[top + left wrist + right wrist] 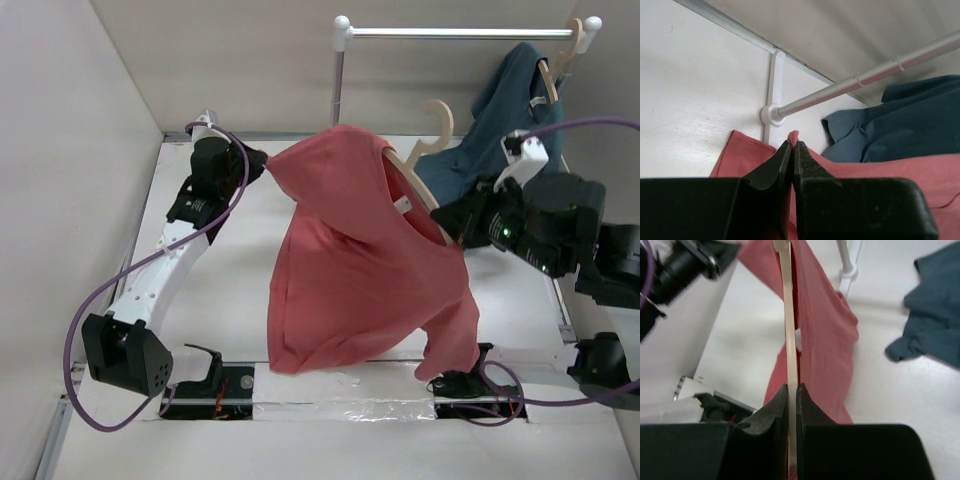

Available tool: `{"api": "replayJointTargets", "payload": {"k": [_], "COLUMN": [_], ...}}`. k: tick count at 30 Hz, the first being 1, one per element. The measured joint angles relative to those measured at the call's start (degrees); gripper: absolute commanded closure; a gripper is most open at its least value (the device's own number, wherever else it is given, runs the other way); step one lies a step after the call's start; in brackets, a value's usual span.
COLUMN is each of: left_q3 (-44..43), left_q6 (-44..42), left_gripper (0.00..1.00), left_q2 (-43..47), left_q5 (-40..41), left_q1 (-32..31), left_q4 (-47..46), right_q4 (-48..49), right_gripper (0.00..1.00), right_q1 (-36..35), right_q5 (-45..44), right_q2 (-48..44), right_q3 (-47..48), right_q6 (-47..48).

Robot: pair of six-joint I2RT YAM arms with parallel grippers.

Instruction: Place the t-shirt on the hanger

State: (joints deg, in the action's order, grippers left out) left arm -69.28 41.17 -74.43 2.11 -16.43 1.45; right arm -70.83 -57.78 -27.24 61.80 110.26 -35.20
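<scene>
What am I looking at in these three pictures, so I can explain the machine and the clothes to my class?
Two robot arms stand at the near edge of a white table. The top picture comes from a fixed camera above and behind them; the other two come from cameras on each wrist.

The left gripper is shut on a fold of the coral-red t-shirt. The right gripper is shut on the pale wooden hanger, which sits inside the shirt's neck, hook poking out.

Behind stands a metal clothes rail. A dark teal shirt hangs from it on a second hanger.
</scene>
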Motion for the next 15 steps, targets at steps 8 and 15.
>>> {"api": "replayJointTargets", "payload": {"k": [8, 15], "left_q3": [3.23, -8.04], "left_q6": [-0.28, -1.60], "left_gripper": [1.00, 1.00], "left_q2": [3.10, 3.58], "left_q5": [-1.18, -3.02], "left_q1": [-0.13, -1.73], "left_q4": [-0.09, 1.40], "right_q4": [0.37, 1.84], "right_gripper": [1.00, 1.00], "right_q1": [2.82, 4.15], "right_q5": [3.19, 4.61], "right_q2": [1.53, 10.38], "right_q3": [4.72, 27.15], "right_q6": [3.37, 7.21]}}
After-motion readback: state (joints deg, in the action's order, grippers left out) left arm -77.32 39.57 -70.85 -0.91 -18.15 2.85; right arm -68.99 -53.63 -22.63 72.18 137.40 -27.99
